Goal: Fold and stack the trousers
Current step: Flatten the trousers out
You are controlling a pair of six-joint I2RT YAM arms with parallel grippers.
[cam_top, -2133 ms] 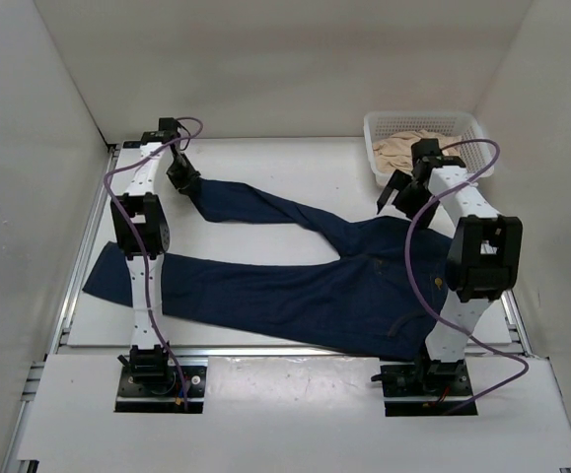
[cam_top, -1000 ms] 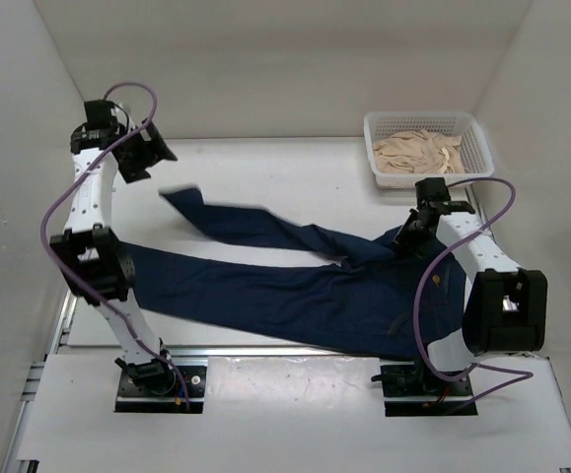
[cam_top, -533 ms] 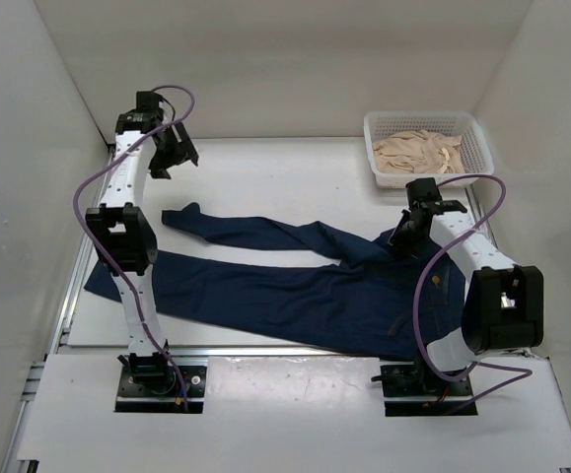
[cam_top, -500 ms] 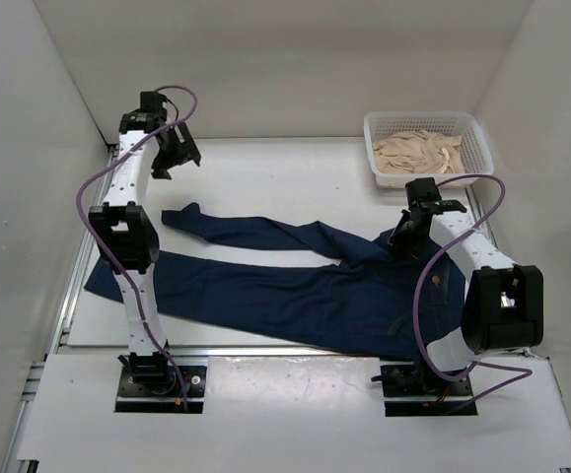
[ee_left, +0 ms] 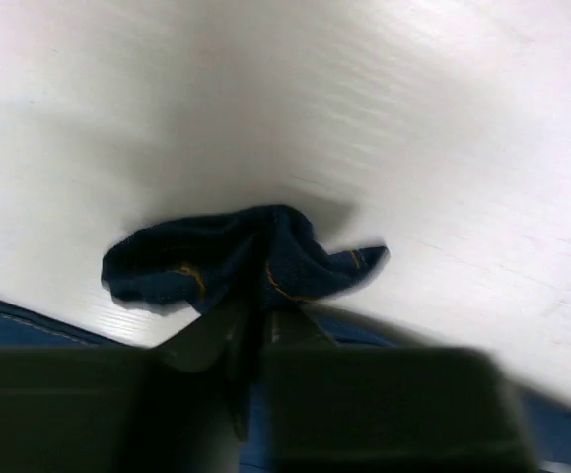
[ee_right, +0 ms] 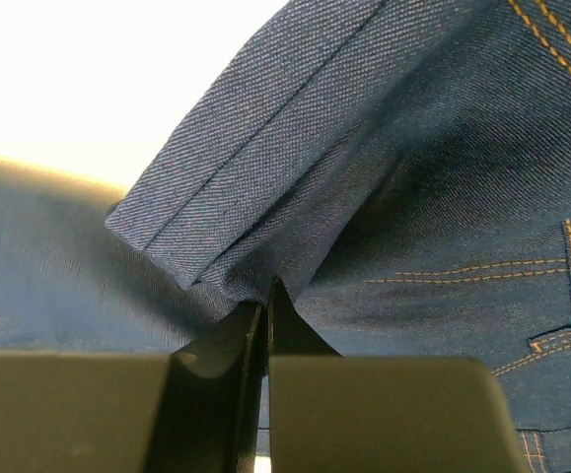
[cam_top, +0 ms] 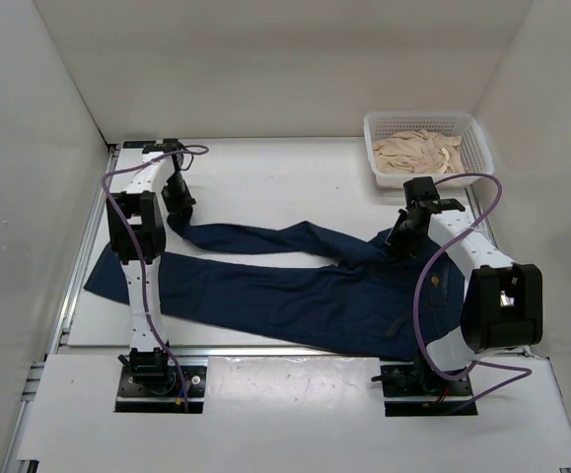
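Observation:
Dark navy trousers [cam_top: 295, 291] lie spread on the white table, legs pointing left and waist at the right. My left gripper [cam_top: 179, 209] is down at the end of the far leg, shut on the bunched hem [ee_left: 216, 261], as its wrist view [ee_left: 260, 301] shows. My right gripper [cam_top: 397, 239] is at the far side of the hip. In the right wrist view it [ee_right: 265, 296] is shut on a raised fold of the denim [ee_right: 265, 197], with orange pocket stitching [ee_right: 482, 271] beside it.
A white basket [cam_top: 474, 128] holding beige cloth [cam_top: 413, 153] stands at the back right, just behind my right arm. White walls close in on the left, back and right. A metal rail [cam_top: 265, 350] runs along the table's near edge.
My left gripper has come down from above the back left of the table onto the far leg's hem and shut on it. The right gripper has shut on the far side of the hip.

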